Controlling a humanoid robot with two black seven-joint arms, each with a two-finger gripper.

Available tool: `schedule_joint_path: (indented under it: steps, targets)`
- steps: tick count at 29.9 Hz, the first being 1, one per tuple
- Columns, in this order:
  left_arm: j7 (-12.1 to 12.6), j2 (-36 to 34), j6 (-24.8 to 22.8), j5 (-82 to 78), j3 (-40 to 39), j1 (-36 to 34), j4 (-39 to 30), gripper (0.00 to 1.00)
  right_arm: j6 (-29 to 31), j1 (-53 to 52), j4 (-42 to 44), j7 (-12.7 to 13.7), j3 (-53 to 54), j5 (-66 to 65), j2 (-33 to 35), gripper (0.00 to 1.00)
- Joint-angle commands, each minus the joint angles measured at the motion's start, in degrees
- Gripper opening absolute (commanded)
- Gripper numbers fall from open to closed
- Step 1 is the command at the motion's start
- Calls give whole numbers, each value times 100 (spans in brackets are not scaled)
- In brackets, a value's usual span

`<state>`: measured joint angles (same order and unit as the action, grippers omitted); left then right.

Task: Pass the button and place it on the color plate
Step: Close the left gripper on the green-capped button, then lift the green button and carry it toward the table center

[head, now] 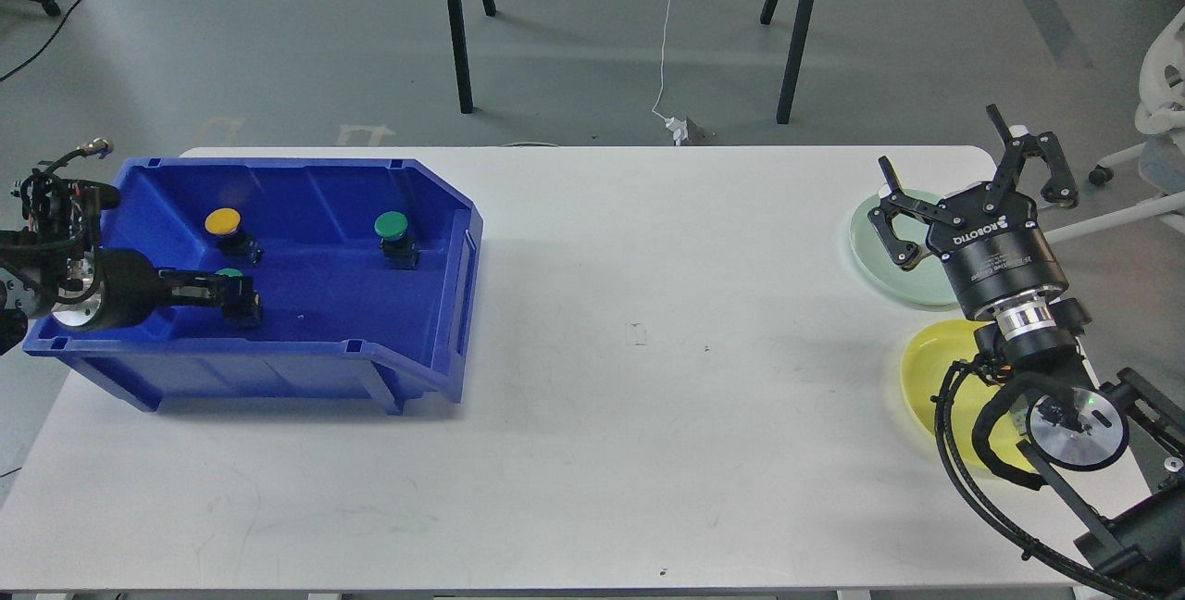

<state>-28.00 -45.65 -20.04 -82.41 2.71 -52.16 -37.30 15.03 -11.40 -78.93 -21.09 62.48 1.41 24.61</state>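
A blue bin (435, 239) at the table's left holds a yellow button (223, 222), a green button (392, 227) and a second green button (230, 275). My left gripper (233, 296) reaches into the bin from the left and is shut on this second green button, holding it at the bin floor. My right gripper (954, 156) is open and empty, fingers pointing up, above a pale green plate (912, 283) at the table's right edge. A yellow plate (926, 368) lies just in front of that plate, partly hidden by my right arm.
The white table (648, 378) stretches between the bin and the plates. Black stand legs (458, 26) and a white cable lie on the floor behind the table. A white chair base shows at the far right.
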Motion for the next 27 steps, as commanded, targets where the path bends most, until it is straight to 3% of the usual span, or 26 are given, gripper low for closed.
schedule_joint_path:
  steps: [1, 4, 8, 15, 21, 27]
  targets:
    - [0, -67, -17, 32, -25, -276, -66, 26, 0, -3, 0, 0, 36, 0, 0, 99]
    - [0, -207, -79, 49, -78, -523, -162, 26, 0, -3, 0, 0, 53, 0, 8, 99]
    - [0, -611, -368, 312, -314, -953, -961, 26, 0, -12, -8, 0, 115, 0, 17, 99]
    - [0, -867, -796, 1594, -1631, -1042, -2184, 26, 9, -12, -35, 8, 238, 0, 35, 99]
    - [0, -95, -796, 4248, -2152, -665, -2746, 27, 17, -64, -35, 17, 220, -44, 140, 99]
    - [0, 1381, -370, 4426, -2179, -304, -2905, 27, 220, -143, -52, -18, 185, -885, 492, 99]
